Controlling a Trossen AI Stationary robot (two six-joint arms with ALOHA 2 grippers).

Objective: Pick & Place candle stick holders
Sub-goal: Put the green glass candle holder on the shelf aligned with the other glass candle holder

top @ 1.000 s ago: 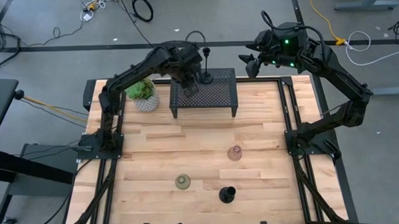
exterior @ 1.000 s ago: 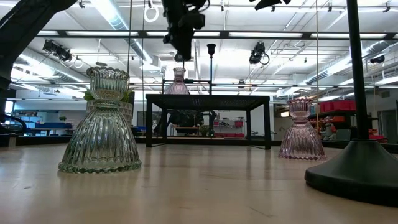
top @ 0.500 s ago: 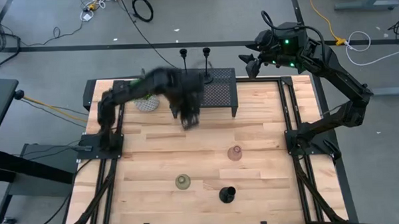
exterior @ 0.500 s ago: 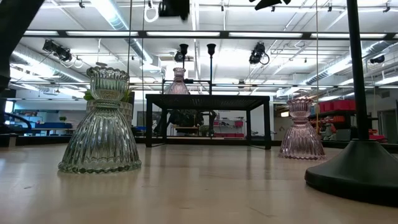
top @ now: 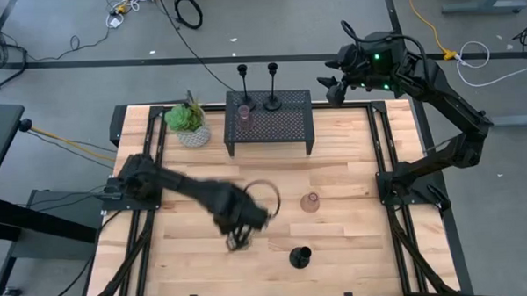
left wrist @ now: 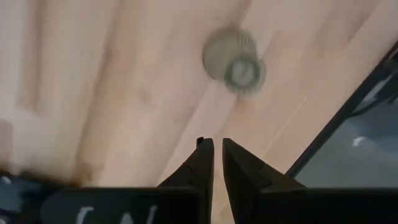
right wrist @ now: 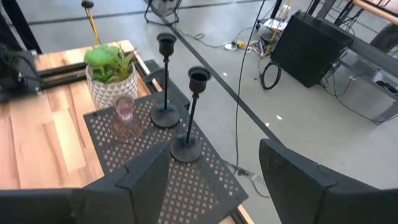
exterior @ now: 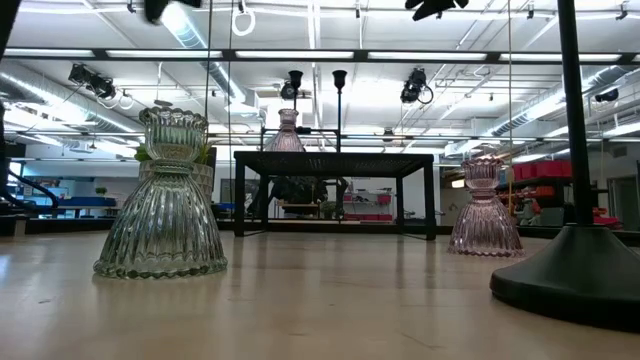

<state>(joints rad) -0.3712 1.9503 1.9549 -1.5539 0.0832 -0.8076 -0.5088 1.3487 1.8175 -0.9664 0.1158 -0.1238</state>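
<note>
Two slim black stems (top: pixel 244 102) (top: pixel 272 98) and a pinkish glass cup (top: pixel 243 117) stand on the black mesh rack (top: pixel 285 125). On the table stand an olive glass cup (left wrist: pixel 235 61), a second pinkish cup (top: pixel 310 202) and a third black stem (top: pixel 300 256), each on its base. My left gripper (left wrist: pixel 217 146) hangs above the table beside the olive cup (top: pixel 240 245). It is shut and empty. My right gripper (right wrist: pixel 214 180) is open and empty, high beyond the rack's far right corner (top: pixel 331 80).
A green plant in a white pot (top: pixel 189 122) stands left of the rack. In the low view the olive cup (exterior: pixel 160 195) is near left, the pinkish cup (exterior: pixel 484 205) right, and the black stem's base (exterior: pixel 580 270) nearest, at right.
My left gripper has swept from above the rack's left part toward the table's near edge and down, to just above the olive cup. The left black stem, hidden behind the gripper before, now shows standing on the rack.
</note>
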